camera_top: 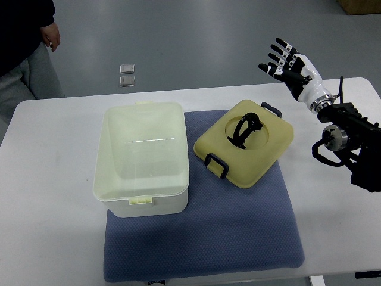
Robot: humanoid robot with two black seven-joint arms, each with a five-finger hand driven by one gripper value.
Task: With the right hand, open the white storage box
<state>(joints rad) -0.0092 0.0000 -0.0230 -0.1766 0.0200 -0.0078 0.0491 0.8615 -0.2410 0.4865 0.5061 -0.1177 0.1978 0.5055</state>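
Note:
The white storage box (143, 159) stands on the left part of a blue mat (238, 226), with no lid on it and its pale inside showing. To its right a cream-yellow lid (246, 142) with dark clips and a black handle lies flat on the mat. My right hand (286, 64) is raised beyond the table's far right edge, well away from the lid and box. Its fingers are spread and it holds nothing. The right arm (345, 140) comes in from the right edge. The left arm does not show.
The white table (47, 196) carries the mat. A person stands at the top left, a hand (52, 37) hanging by dark clothing. Two small square plates (127, 75) lie on the grey floor behind the table.

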